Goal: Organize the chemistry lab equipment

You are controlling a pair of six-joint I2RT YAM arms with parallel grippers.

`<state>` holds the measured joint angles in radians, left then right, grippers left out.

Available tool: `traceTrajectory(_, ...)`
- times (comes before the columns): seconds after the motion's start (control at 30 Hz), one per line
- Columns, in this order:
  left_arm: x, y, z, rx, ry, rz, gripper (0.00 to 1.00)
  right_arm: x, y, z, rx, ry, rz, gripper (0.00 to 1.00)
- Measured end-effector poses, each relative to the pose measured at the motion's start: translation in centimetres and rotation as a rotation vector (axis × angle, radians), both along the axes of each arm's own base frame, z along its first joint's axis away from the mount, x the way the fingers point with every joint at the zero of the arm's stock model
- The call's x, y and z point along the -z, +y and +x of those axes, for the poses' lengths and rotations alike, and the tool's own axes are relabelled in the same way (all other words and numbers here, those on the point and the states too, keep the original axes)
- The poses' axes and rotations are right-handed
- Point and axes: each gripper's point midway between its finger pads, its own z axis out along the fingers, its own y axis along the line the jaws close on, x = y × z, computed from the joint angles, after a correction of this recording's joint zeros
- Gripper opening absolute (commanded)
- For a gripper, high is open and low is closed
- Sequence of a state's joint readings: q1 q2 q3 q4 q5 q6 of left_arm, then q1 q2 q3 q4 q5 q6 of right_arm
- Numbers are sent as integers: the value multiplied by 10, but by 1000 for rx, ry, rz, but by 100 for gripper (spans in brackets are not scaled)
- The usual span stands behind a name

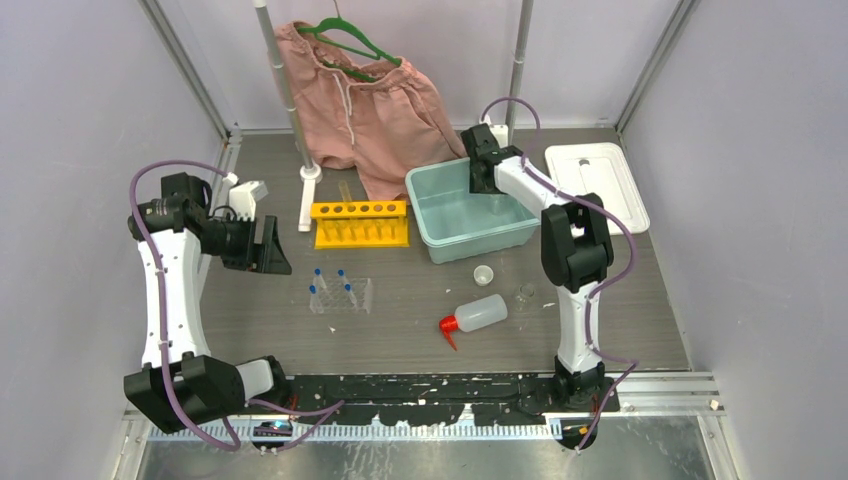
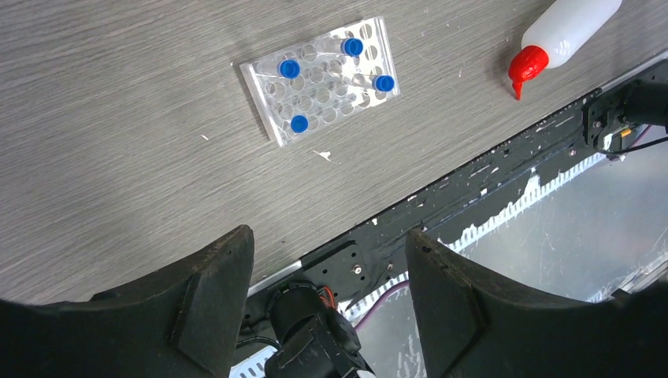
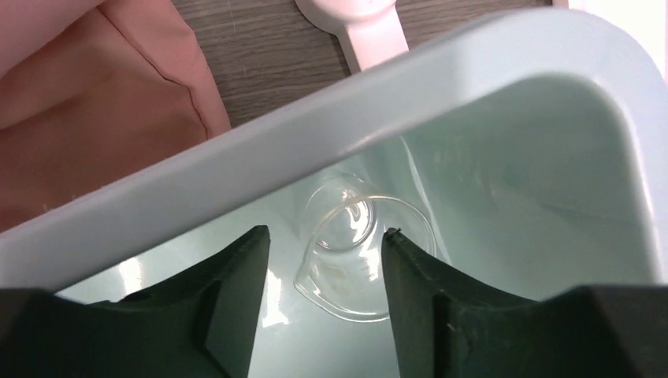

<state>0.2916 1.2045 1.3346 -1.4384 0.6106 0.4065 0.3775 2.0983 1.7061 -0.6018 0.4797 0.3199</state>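
- The right gripper (image 1: 481, 166) (image 3: 324, 233) reaches down into the far corner of a pale green tub (image 1: 470, 236) (image 3: 394, 102). Its jaws are parted, with a clear beaker (image 3: 354, 252) between the black fingers (image 3: 236, 299).
- The beaker is thin glass, round-mouthed with a pouring lip, and seen almost mouth-on. A gap shows between it and one finger; contact with the other finger cannot be told.
- The tub is smooth, glossy plastic with rounded corners. The overhead view shows the beaker faintly, just below the gripper.
- Beyond the tub rim from this gripper lie soft pink shorts (image 3: 94, 102) (image 1: 370, 110) and the white foot of a stand (image 3: 362, 31), both cut off by the frame.
- The left gripper (image 1: 266, 246) (image 2: 328, 236) hangs wide open above the table (image 1: 400, 330) and grips nothing.
- Ahead of its fingertips sits a clear rack (image 2: 323, 83) (image 1: 340, 296). It is a transparent plate of round holes carrying four blue-capped vials (image 2: 289, 68).
- Further off to one side of that rack lies a squeeze bottle (image 2: 563, 27) (image 1: 480, 312) on its side. It is matte white with a red nozzle, partly cut off in the wrist view, and nothing can be read on it.
- Between the two grippers stands a yellow rack (image 1: 360, 225) with a row of holes and one glass tube (image 1: 347, 190) upright in it.
- Near the tub's near wall, below the right gripper, are a tiny white cup (image 1: 484, 274) and a second beaker (image 1: 525, 293), which is faint and hard to make out.
- The table is grey with a wood grain.
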Motion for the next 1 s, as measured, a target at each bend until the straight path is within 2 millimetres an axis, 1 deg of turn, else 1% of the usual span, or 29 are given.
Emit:
traceTrajectory(0.13, 0, 0, -1, 2, 5, -2, 71, -5, 0, -3, 17, -14, 17, 64)
traceTrajectory(0.2, 0, -1, -3, 3, 11, -4, 71, -16, 0, -9, 24, -28, 41, 65)
traceTrajectory(0.27, 0, -1, -4, 6, 12, -5, 71, -34, 3, -17, 27, -55, 72, 65)
traceTrajectory(0.4, -2, -2, -6, 14, 0, -1, 71, -88, 12, -36, 29, -150, 146, 65)
traceTrajectory(0.43, -2, -2, -6, 15, -2, -1, 71, -105, 12, -47, 35, -182, 166, 64)
traceTrajectory(0.47, -2, -3, -6, 17, -4, -3, 71, -111, 16, -55, 26, -190, 174, 62)
traceTrajectory(0.5, -3, -3, -7, 19, -5, -6, 71, -122, 19, -67, 22, -207, 190, 61)
traceTrajectory(0.57, -3, -4, -7, 21, -6, -11, 71, -137, 21, -92, 17, -225, 215, 59)
traceTrajectory(0.6, -4, -5, -7, 22, -6, -14, 71, -140, 22, -103, 14, -228, 225, 59)
traceTrajectory(0.63, -4, -5, -8, 22, -5, -15, 71, -141, 21, -117, 11, -225, 235, 57)
traceTrajectory(0.7, -4, -5, -8, 24, -7, -18, 71, -138, 12, -146, 17, -203, 240, 52)
traceTrajectory(0.77, -4, -6, -8, 26, -7, -21, 71, -130, 1, -165, 37, -179, 239, 51)
traceTrajectory(0.9, -5, -8, -8, 30, -9, -30, 70, -101, -19, -205, 77, -95, 229, 51)
traceTrajectory(1.0, -6, -9, -8, 32, -11, -38, 69, -83, -26, -231, 97, -30, 234, 52)
